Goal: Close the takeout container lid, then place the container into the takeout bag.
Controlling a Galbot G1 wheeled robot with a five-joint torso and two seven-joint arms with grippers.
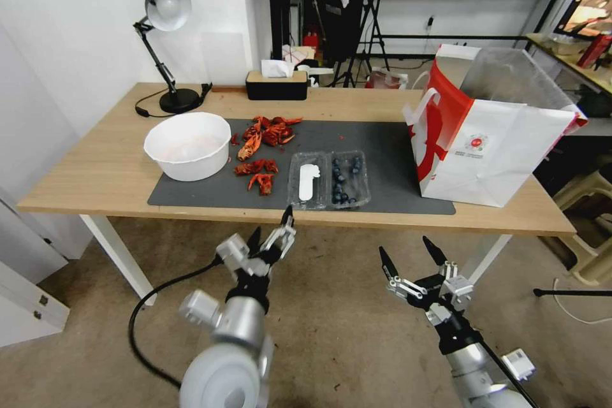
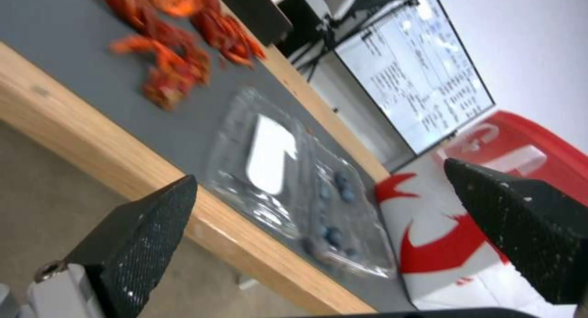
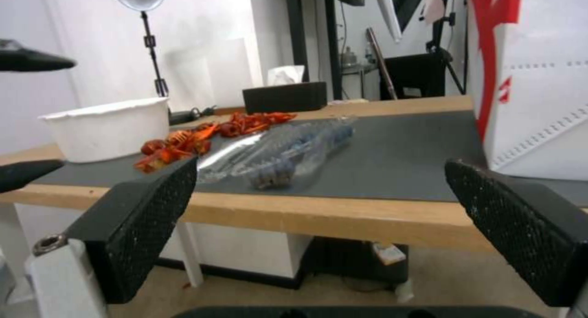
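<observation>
Takeout container [image 1: 349,180] lay open flat on the grey mat [image 1: 382,146] near the table's front edge, blueberries in its tray; lid [image 1: 308,182] with white label beside it. Takeout bag [image 1: 484,140] stood open at right, silvery inside. White bowl [image 1: 188,145] at left. Left gripper [image 1: 273,229] and right gripper [image 1: 411,254] hung before the table, fingers spread, holding nothing.

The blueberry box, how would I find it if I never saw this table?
Look at the dark mat on the wooden table. Near its front edge, between the red crayfish shells and the takeout bag, the takeout container lies open. It is clear and flat, holds blueberries, and its lid bears a white label.
</observation>
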